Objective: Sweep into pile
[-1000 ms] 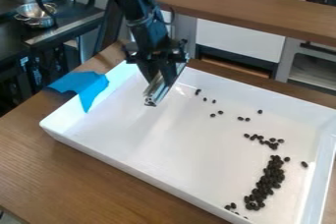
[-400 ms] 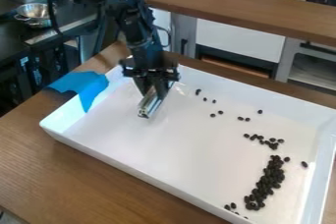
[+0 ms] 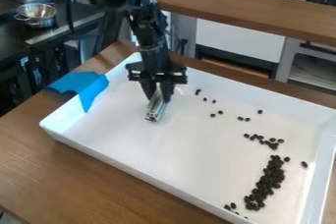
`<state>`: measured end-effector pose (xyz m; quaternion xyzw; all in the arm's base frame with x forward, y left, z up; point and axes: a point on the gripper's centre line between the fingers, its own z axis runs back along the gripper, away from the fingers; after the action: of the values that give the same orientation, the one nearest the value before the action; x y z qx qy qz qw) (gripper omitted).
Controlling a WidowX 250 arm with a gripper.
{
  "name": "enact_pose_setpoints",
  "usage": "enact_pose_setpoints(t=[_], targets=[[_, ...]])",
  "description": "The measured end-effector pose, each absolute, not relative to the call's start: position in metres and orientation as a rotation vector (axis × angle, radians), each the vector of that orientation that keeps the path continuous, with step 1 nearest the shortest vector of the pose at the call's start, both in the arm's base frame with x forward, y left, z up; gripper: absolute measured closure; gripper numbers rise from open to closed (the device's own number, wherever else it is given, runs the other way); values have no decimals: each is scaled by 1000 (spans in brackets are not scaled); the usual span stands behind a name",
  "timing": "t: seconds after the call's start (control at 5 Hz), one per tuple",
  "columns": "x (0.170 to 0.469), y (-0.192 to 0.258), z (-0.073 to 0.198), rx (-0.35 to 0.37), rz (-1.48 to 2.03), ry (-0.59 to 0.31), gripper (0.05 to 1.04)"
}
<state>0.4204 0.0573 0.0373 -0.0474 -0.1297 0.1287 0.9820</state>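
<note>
The claw (image 3: 158, 98) is gripping a shiny bar (image 3: 155, 110) in the left part of the tray (image 3: 197, 154). It has come a bit toward the tray's near side. The black beans (image 3: 266, 183) haven't moved: most bunch near the tray's right end, so strays probably still need sweeping in.

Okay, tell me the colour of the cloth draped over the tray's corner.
Bright blue, best seen in the camera view.

Black arm with dangling cable
</note>
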Motion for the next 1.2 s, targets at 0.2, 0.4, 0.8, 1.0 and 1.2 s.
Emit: enact_pose_setpoints(t=[0.2,0.4,0.8,1.0,1.2], targets=[[423,51,31,-91,281,-223,723],[425,39,31,-90,270,-215,724],[427,22,28,-81,256,-212,723],[430,15,27,-71,244,-228,723],[429,10,24,-66,243,-231,724]])
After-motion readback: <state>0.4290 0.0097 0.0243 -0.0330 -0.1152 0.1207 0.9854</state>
